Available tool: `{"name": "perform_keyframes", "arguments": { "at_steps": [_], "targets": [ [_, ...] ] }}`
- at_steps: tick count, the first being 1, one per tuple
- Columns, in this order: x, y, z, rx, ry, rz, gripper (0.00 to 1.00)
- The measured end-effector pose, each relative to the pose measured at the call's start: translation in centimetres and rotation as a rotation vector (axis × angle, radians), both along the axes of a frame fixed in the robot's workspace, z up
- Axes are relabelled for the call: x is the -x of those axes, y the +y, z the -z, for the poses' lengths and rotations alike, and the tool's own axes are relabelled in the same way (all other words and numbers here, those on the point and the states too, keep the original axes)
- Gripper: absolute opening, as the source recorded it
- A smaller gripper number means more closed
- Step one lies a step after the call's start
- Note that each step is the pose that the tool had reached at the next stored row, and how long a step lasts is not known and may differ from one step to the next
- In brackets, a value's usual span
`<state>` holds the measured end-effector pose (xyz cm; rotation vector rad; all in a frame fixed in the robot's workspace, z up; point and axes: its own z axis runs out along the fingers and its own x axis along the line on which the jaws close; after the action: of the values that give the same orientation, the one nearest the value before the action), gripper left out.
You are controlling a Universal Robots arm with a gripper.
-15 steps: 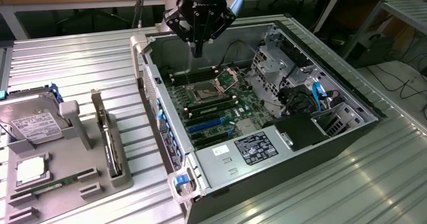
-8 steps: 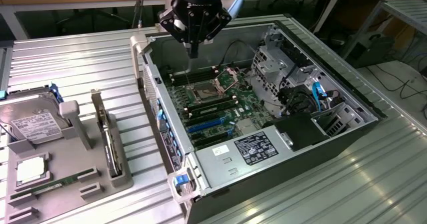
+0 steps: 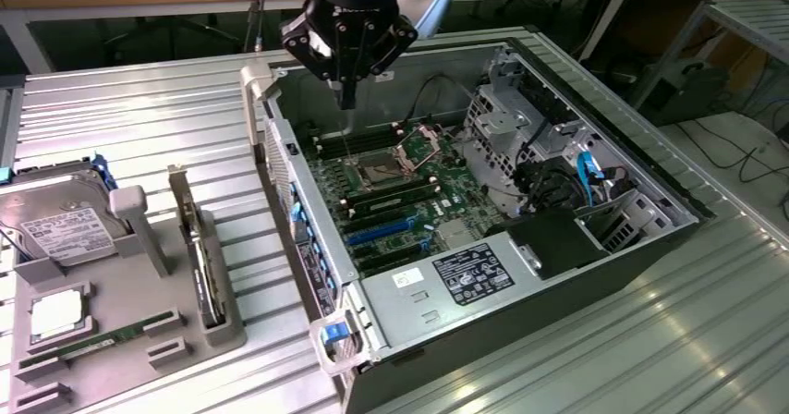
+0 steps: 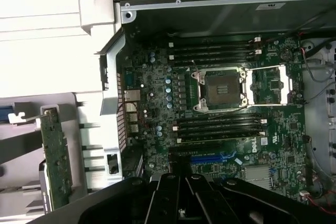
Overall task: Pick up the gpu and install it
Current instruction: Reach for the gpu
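Gripper (image 3: pixel 349 100) fingers are pressed together with nothing between them, hanging over the far end of the open computer case (image 3: pixel 641 213), which lies on its side on the ribbed metal table (image 3: pixel 148 109). From the wrist, the closed gripper (image 4: pixel 181 182) points down at the motherboard (image 4: pixel 157 87), above the blue slot (image 4: pixel 212 157) and near the empty CPU socket (image 4: pixel 218 88). The gpu (image 3: pixel 195 238) is not in the case: it stands on edge in a slot of the grey holder tray (image 3: pixel 228 335), just beside the case on the exterior view's left and well apart from the gripper. In the wrist view the gpu (image 4: pixel 56 153) shows as a narrow green board seen edge-on beside the case wall. On the same tray, further to the exterior view's left, sit a hard drive (image 3: pixel 62 229) with a white label and a RAM stick (image 3: pixel 105 340).
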<state>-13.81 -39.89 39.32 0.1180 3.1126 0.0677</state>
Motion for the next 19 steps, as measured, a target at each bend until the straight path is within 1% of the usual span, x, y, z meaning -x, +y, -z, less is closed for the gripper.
{"name": "perform_keyframes", "arguments": {
  "at_steps": [9,12,19],
  "targets": [
    [1.4,0.00,0.01,0.0000,0.0004,0.000,0.11],
    [2.0,0.00,0.02,0.0000,0.0006,0.000,0.11],
    [3.0,0.00,0.03,0.0000,0.0016,0.000,0.11]
  ]
}}
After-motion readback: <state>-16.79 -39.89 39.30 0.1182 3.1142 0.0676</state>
